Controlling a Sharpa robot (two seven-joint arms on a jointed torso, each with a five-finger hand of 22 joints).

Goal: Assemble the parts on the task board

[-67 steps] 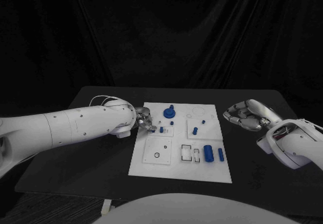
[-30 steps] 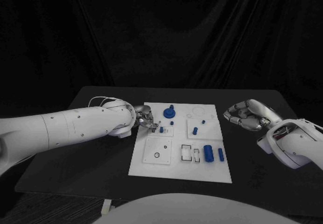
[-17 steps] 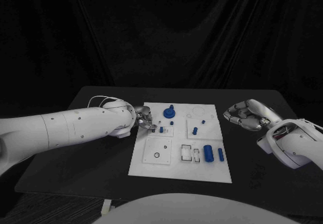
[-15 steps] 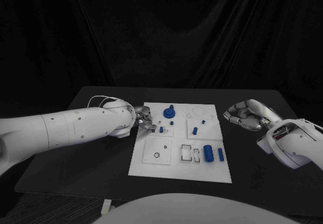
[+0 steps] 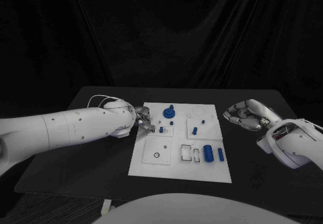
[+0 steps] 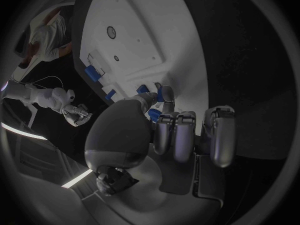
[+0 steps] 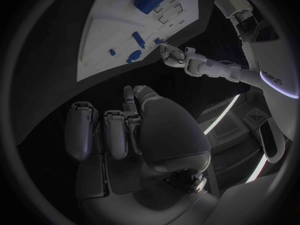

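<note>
Working at the task board left edge, left hand has fingertips closed above the board, apparently pinching something small; grip not fully clear. Right hand hovers off the board's right side, fingers curled, holding nothing, likely waiting.

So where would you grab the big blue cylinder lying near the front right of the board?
Grip the big blue cylinder across its round middle, coming straight down from above. It lies flat, long axis front to back, with a thinner blue rod close on its right, so the fingers need care there. The curled right hand looks nearer.
</note>
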